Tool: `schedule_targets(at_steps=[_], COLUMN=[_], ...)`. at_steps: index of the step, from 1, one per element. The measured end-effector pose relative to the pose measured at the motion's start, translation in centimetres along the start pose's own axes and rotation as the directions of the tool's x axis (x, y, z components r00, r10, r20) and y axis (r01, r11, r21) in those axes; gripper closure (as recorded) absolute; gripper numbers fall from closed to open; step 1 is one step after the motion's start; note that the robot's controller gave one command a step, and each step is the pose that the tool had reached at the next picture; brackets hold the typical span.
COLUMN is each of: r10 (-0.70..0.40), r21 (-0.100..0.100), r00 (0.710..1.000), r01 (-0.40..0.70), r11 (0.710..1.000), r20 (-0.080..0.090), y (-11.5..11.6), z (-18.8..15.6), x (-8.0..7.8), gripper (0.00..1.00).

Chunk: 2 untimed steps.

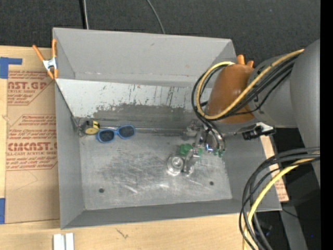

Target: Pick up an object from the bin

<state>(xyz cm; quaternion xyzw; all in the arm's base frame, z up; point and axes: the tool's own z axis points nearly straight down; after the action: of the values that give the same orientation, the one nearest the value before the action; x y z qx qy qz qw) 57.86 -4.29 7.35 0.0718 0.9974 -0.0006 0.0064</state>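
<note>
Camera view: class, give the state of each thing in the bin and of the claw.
blue sunglasses: lying flat, left, by the back wall.
small yellow piece: lying left of the sunglasses.
silver round piece: resting on the floor, centre-right.
green piece: on the floor, beside the claw.
claw: lowered at the right of the bin.

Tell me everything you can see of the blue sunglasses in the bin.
The blue sunglasses have a blue frame that looks plastic and two dark oval lenses. They lie on the bin floor at its left, close to the back wall. A yellow thing lies just left of them; contact is unclear. The gripper is apart, to the right.
</note>
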Motion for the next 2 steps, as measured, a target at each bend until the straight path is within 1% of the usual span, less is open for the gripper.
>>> schedule_targets(at_steps=[1,2], r10=[0.284,0.354], r21=[-0.002,0.003], r00=[0.959,0.935], r01=[-0.284,-0.354], r11=[0.959,0.935], r20=[-0.002,0.0], y=[-1.1,0.6], z=[0.0,0.0], x=[1.1,1.4], gripper=[0.0,0.0])
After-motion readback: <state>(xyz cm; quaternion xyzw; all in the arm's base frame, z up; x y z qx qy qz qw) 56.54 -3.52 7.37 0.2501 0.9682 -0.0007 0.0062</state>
